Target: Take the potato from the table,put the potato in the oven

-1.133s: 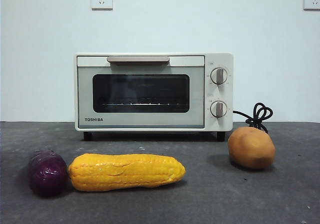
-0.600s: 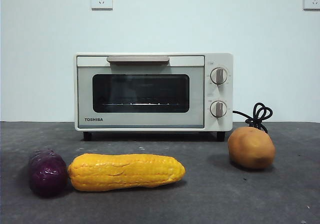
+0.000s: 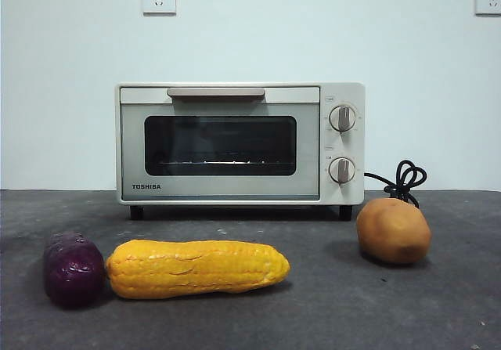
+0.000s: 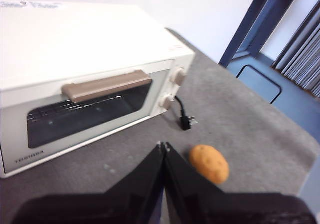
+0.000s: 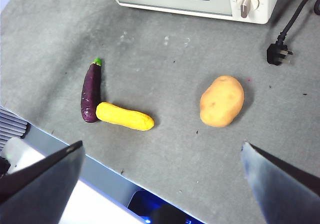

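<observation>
The potato (image 3: 394,231) lies on the bench (image 3: 329,303), unheld, off the knob end of the oven (image 3: 239,143) and a little nearer the bench's front edge than the oven's feet. It touches nothing but the bench surface. Its spot matches the earlier front views; it has not shifted.

Behind it, the oven's black cord (image 3: 401,181) coils beside the oven's knob side, and the right wrist view shows the plug (image 5: 278,54) lying loose on the bench, apart from the potato (image 5: 222,100). The oven stands with its glass door closed and its bar handle (image 3: 216,92) along the top of the door. Two round knobs (image 3: 342,118) sit one above the other beside the door. The only difference from the earlier front views is a slight change in the reflections on the glass.

Towards the other end of the bench's front edge lies a yellow corn cob (image 3: 197,268), with a dark purple eggplant (image 3: 73,269) touching its end. Neither has moved.

No arm enters the front view. The left end effector (image 4: 163,149) has its jaws pressed together, hanging above the bench in front of the oven door, with the potato (image 4: 209,163) just beside the tips in that view. The right end effector (image 5: 162,151) has its jaws spread wide apart, high over the bench's front edge, empty.
</observation>
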